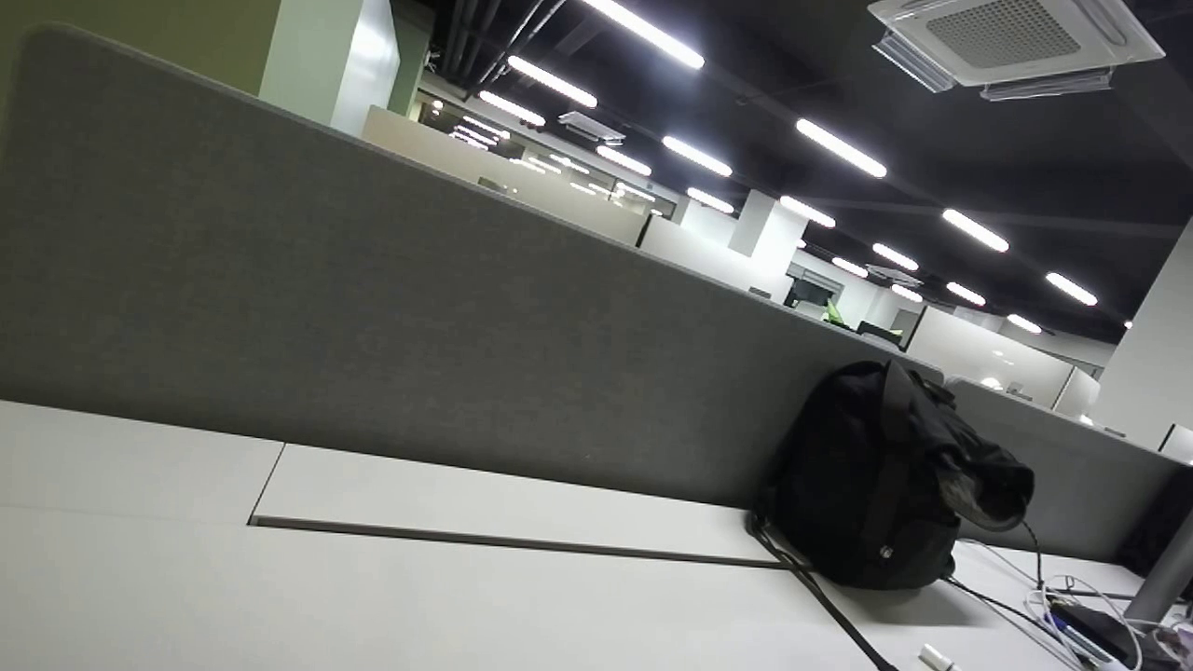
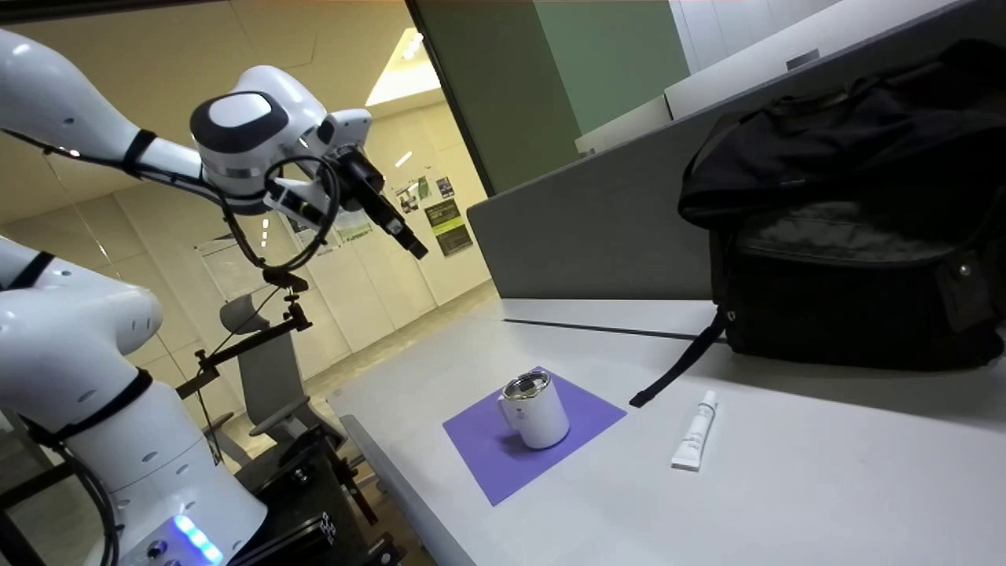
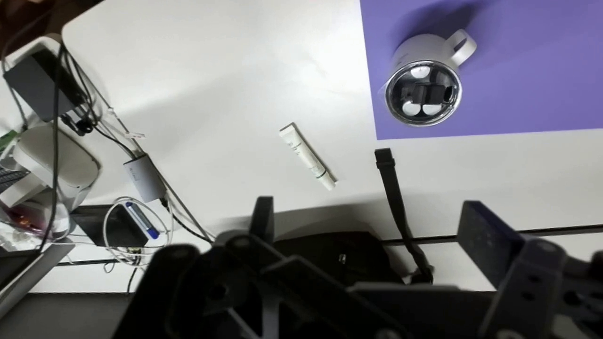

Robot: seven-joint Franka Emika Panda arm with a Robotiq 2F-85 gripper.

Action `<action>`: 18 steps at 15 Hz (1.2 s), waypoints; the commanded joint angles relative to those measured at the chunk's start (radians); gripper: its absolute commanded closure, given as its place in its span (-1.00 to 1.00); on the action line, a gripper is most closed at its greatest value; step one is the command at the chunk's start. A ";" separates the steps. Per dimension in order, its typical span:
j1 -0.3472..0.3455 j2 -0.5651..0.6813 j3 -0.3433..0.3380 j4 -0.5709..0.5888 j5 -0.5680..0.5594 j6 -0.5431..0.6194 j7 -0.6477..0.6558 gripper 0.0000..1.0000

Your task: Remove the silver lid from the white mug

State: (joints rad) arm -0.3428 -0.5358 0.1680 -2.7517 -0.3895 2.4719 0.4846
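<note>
While its fingers (image 3: 487,240) stand wide apart, the gripper (image 3: 370,221) pinches nothing, with only the desk (image 3: 231,155) and a black backpack (image 3: 358,254) showing beyond the gap. In an exterior view it hangs in the air toward eleven o'clock from the white mug (image 2: 544,423), well apart from it. The mug is upright on a purple sheet (image 2: 503,475), its long axis vertical, though that tilted view leans it toward eleven. Its handle (image 3: 467,49) points between one and two o'clock in the wrist view. The silver lid (image 3: 424,93) is on, capping the mug.

Across the white desk, a tube (image 2: 695,436) lies at the mug's three o'clock; the backpack sits at two, trailing a strap (image 2: 684,362). A gray partition (image 2: 589,236) runs behind it in both exterior views. An office chair (image 2: 275,385) stands off toward nine, and strip lights (image 1: 652,34) line a dark ceiling (image 1: 746,93).
</note>
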 commanded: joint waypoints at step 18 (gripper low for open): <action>-0.177 0.594 0.005 0.235 -0.310 0.290 0.182 1.00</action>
State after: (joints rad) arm -0.5219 0.0285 0.1735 -2.5546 -0.6861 2.7839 0.6347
